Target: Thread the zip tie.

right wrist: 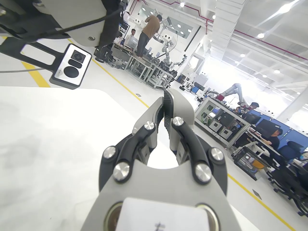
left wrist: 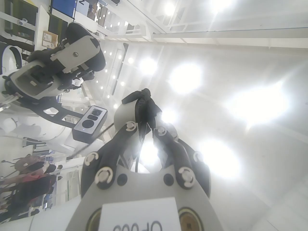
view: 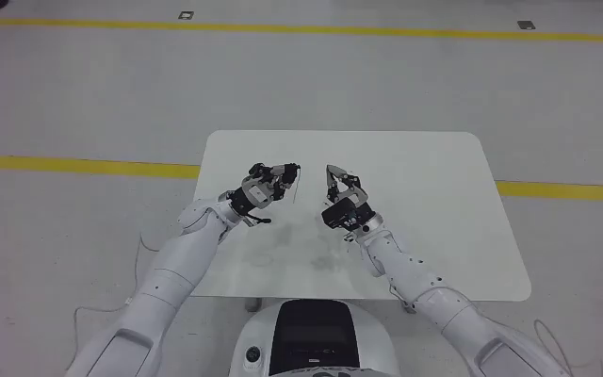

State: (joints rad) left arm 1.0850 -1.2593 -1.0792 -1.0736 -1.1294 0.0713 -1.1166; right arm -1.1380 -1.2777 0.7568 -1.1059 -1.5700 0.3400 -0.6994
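Note:
My left gripper (view: 287,172) hangs above the left part of the white table (view: 433,188), shut on a thin black zip tie (view: 296,185). The tie's strap dangles from its fingertips toward the table. In the left wrist view the gripper (left wrist: 144,99) points up at the ceiling, with the zip tie (left wrist: 140,131) pinched between its fingers. My right gripper (view: 330,172) hovers a short way to the right, facing it, shut, with nothing seen between its pads (right wrist: 165,102). In the right wrist view the zip tie (right wrist: 84,23) curves across the left gripper's palm.
The white table's bare top (right wrist: 48,126) lies under both grippers, and its edges are well away from them. Yellow floor lines (view: 94,166) run past the table. Workbenches (right wrist: 149,70) stand far off in the room.

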